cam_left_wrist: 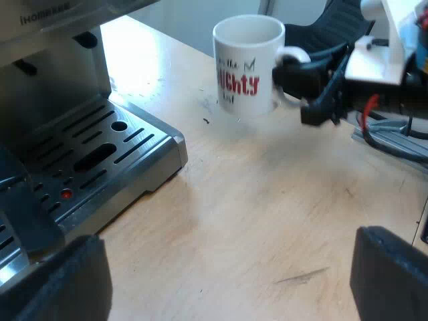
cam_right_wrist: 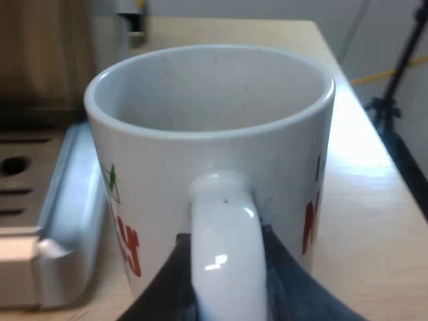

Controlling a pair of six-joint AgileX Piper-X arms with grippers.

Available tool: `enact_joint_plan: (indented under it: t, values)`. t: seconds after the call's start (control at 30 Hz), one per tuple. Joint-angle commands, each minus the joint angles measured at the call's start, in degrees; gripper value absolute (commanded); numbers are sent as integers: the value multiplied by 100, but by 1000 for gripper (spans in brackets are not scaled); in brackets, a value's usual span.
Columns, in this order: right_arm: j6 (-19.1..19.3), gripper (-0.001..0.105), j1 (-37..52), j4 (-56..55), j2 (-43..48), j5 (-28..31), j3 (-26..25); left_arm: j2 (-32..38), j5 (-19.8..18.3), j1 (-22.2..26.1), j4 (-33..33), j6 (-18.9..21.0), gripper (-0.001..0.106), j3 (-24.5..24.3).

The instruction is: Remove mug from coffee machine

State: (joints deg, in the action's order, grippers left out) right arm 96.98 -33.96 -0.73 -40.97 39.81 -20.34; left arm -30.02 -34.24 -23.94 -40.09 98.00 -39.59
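mug: the mug (cam_left_wrist: 247, 63) is off the tray (cam_left_wrist: 87, 160) and out on the table (cam_left_wrist: 254, 200), well apart from the machine (cam_left_wrist: 53, 53). I honestly can't tell if it's sat on the wood or just a hair above it.
right gripper: my right gripper (cam_right_wrist: 224, 274) is clamped on the handle (cam_left_wrist: 294, 55), one black finger on each side of the loop, close to the mug's wall.
left gripper: my left gripper (cam_left_wrist: 227, 284) hangs low over bare table near the tray's edge, fingers (cam_left_wrist: 60, 281) spread wide with nothing in them.
inside: it looks empty from the right wrist view, so no slosh to worry about.
handling: it's glazed ceramic, so stiff, probably a bit heavy, and slick. I'd guess it chips or cracks if it gets knocked or dropped. Held by the handle alone, the weight hangs off to one side, so I'd expect it to want to tip.
where to grab: the handle, tight against the body, is the best spot. Pinching the wall at the rim would be my backup.
progress: looks still under way to me. What's left is moving it over to the machine, setting it down flat and letting go.
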Motion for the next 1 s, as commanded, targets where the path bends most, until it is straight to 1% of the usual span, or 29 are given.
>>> enact_joint_plan:
  t: [0.03, 0.1, 0.2, 0.3, 0.57, 0.63, 0.77, 0.83, 0.9, 1.0]
  values:
    - [-44, 0, 508, 429, -88, -261, -83, 0, -73, -25, 79, 32, 87, -32]
    - [-44, 0, 941, 565, -230, -802, -83, 0, -73, -25, 79, 32, 87, -32]
    - [-44, 0, 1344, 714, -414, -1173, -83, 0, -73, -25, 79, 32, 87, -32]
    - [-44, 0, 1618, 918, -661, -1408, -83, 0, -73, -25, 79, 32, 87, -32]
    - [-44, 0, 1745, 1082, -1243, -1446, -83, 0, -73, -25, 79, 32, 87, -32]
    - [-33, 0, 1745, 1600, -1699, -1606, -83, 0, -73, -25, 79, 32, 87, -32]
    - [-33, 0, 1745, 2483, -2232, -1613, -83, 0, -73, -25, 79, 32, 87, -32]
    - [70, 0, 1745, 2745, -2443, -1613, -83, 0, -73, -25, 79, 32, 87, -32]
    - [301, 0, 1745, 3120, -2727, -1613, -83, 0, -73, -25, 64, 32, 87, -22]
    - [369, 0, 1745, 3626, -3080, -1821, -83, 0, -73, -25, 54, 32, 87, -22]
